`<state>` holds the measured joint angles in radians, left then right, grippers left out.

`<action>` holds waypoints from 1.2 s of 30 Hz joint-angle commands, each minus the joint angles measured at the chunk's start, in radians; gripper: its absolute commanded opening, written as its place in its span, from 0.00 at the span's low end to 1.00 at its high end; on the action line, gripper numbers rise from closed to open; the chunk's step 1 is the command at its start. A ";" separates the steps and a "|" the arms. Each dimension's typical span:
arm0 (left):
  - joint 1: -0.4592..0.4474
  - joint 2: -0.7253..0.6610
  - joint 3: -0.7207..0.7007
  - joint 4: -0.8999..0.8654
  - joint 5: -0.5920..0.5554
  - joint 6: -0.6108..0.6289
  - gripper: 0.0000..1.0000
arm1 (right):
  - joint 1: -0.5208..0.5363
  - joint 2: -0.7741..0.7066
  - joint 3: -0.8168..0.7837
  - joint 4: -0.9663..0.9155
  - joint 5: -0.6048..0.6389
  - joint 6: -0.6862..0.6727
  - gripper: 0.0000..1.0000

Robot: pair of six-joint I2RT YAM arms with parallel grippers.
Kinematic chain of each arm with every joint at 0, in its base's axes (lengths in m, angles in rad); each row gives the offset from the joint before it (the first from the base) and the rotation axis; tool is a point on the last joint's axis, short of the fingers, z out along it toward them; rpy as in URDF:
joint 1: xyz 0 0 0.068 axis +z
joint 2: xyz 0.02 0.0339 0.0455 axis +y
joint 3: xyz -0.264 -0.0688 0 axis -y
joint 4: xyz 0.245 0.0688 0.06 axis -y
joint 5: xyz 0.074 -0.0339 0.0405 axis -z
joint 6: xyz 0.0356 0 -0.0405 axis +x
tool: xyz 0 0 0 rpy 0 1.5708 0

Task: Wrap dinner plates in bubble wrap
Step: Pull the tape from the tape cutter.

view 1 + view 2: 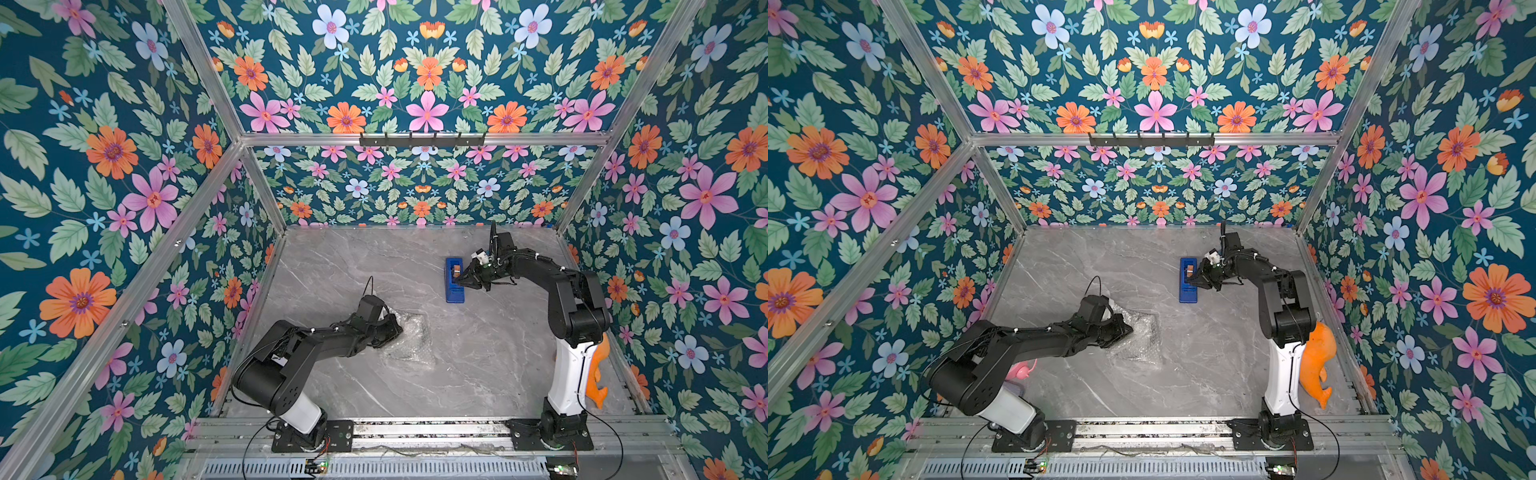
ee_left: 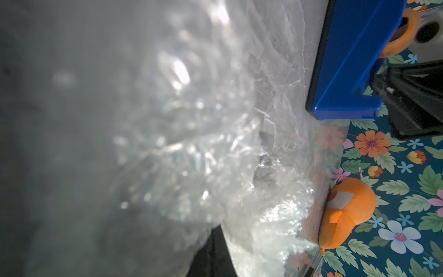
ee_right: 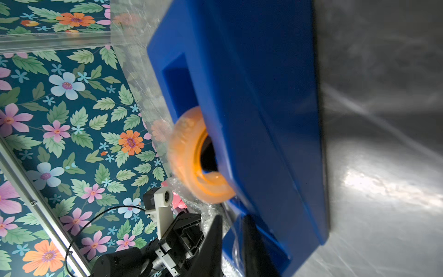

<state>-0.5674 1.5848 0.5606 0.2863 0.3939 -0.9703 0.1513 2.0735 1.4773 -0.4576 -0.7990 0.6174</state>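
Bubble wrap (image 1: pixel 411 338) lies bunched into one crumpled, see-through bundle near the middle of the marble table (image 1: pixel 353 270), towards your left arm. You cannot make out the black plate in both top views. A dark edge low in the left wrist view could be its rim or a finger, and you cannot tell which.

Your left gripper (image 1: pixel 397 330) is clenched at the bundle's near edge, and the film crowds the left wrist lens. It looks to be pinching the wrap so the folds do not spring open while tape is fetched.

Well apart from the bundle, towards the back wall, stands the blue tape dispenser (image 1: pixel 454 280) with its amber tape roll (image 3: pixel 191 156). Your right gripper (image 3: pixel 233 217) is at the cutter end, fingers a narrow gap apart around what may be the clear free end of the tape. Whether they have caught it you cannot tell. That placing suits pulling a strip to seal the bundle.

An orange whale toy (image 1: pixel 1316 357) lies behind the right arm's base, out of the work. A pink toy (image 1: pixel 1021 370) peeks from behind the left arm.

Count: one wrap bundle, one dispenser, one roll, two toys, two grippers, and no plate plainly showing.
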 commanded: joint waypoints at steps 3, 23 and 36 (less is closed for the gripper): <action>-0.003 0.009 -0.001 -0.062 -0.006 0.004 0.00 | 0.001 0.000 0.006 -0.016 0.016 -0.009 0.08; -0.003 0.015 -0.022 -0.034 -0.002 -0.004 0.00 | 0.061 -0.139 -0.050 0.029 0.002 0.065 0.00; -0.003 0.040 -0.031 -0.004 0.013 -0.011 0.00 | 0.102 -0.284 -0.305 0.080 0.086 0.077 0.00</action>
<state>-0.5694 1.6131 0.5377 0.3748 0.4179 -0.9829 0.2497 1.8019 1.1934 -0.3672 -0.7185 0.6899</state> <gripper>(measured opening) 0.050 0.050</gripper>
